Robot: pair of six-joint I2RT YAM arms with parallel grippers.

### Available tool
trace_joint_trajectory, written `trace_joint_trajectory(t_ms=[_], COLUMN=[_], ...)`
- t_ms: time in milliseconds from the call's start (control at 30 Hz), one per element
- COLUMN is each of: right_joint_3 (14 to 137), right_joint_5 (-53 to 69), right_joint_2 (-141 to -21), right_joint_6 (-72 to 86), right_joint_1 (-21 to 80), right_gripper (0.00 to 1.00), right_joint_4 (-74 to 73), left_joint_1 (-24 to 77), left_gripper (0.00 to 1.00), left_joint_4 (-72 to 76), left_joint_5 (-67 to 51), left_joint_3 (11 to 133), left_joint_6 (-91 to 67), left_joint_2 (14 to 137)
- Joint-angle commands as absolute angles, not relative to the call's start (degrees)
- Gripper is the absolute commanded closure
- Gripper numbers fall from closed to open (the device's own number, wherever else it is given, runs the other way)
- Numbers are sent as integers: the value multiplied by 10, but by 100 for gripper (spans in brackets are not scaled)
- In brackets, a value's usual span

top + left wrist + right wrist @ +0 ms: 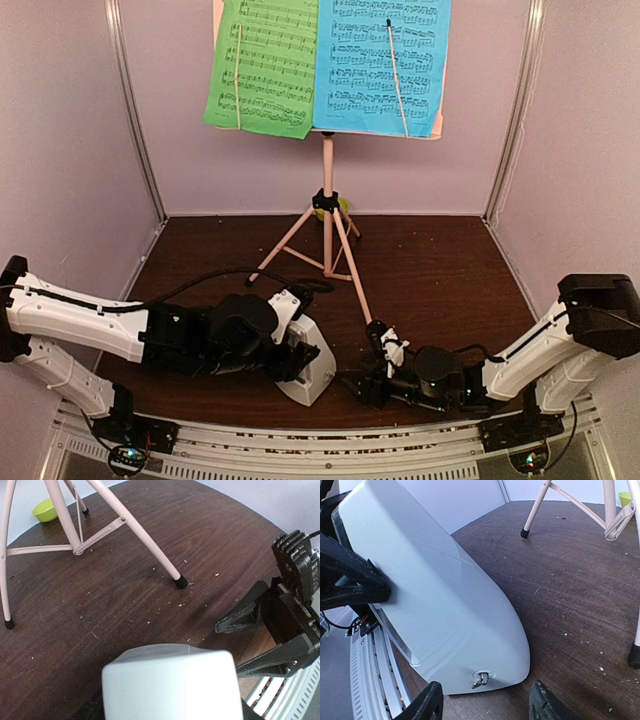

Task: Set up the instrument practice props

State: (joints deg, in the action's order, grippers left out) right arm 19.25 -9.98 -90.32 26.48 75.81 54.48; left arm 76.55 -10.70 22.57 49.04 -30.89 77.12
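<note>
Two hands: metronome (310,375) tilted between them.
Left hand (290,342): clamped on body; to be held steady.
Right hand (487,702): fingers apart just short of winding key; to be closed squarely.

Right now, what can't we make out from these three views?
Top view: music stand desk top, plus upper green sheet and blue sheet, cut off by the frame edge.
Top view: left gripper fingertips, hidden by its wrist and the metronome.
Left wrist view: metronome is a blur that hides that gripper's fingers.
Top view: lime bowl, mostly behind the stand's hub.
</note>
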Motion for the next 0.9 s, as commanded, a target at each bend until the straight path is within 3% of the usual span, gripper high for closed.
trace_joint_trajectory(t_ms=[0,400,733,867], right_joint_3=[213,240,261,270], right_joint_5=[-124,-190,-192,-188], right_joint_2=[-948,-1086,-1119,-1123], right_joint_6=[343,397,394,400], right_joint_1=[772,783,780,778], right_gripper=[43,61,69,77], right_joint_4=[594,725,732,717], left_joint_1=[758,754,753,753], left_gripper=[56,57,58,58], left_joint_4=[-32,-35,-27,-23], left_joint_5=[265,265,257,258], left_joint_3=[502,509,506,500], left_joint_6=[-338,-347,-343,-344], left_joint_2=[756,772,772,767])
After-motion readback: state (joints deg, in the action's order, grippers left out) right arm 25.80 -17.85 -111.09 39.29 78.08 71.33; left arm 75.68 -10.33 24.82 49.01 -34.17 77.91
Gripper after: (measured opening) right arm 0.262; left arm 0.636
